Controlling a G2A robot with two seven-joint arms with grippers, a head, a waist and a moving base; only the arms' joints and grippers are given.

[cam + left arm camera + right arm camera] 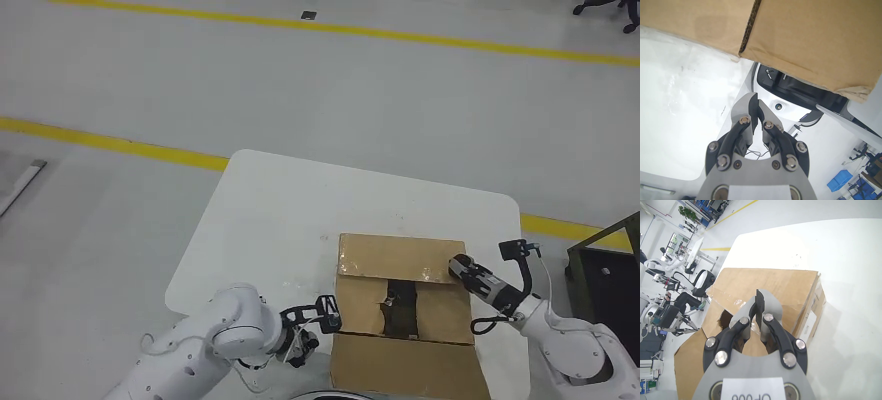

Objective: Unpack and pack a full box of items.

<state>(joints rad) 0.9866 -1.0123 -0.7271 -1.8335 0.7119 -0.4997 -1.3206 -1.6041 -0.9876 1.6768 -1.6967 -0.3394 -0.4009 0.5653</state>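
A brown cardboard box (404,300) stands at the near edge of the white table (280,220). Its top flaps lie nearly shut, with a dark gap (400,305) between them, and one flap (405,368) hangs out toward me. My left gripper (325,312) is shut and empty beside the box's left side; its wrist view looks down past the box's flaps at the table edge, the robot's base and the floor. My right gripper (458,267) is shut and empty at the box's right top edge; its wrist view has the gripper (759,296) above the box top (776,283).
The table's near edge and the robot's base lie close under the left gripper. A dark cart (610,270) stands at the right, off the table. Bare tabletop stretches left of and behind the box.
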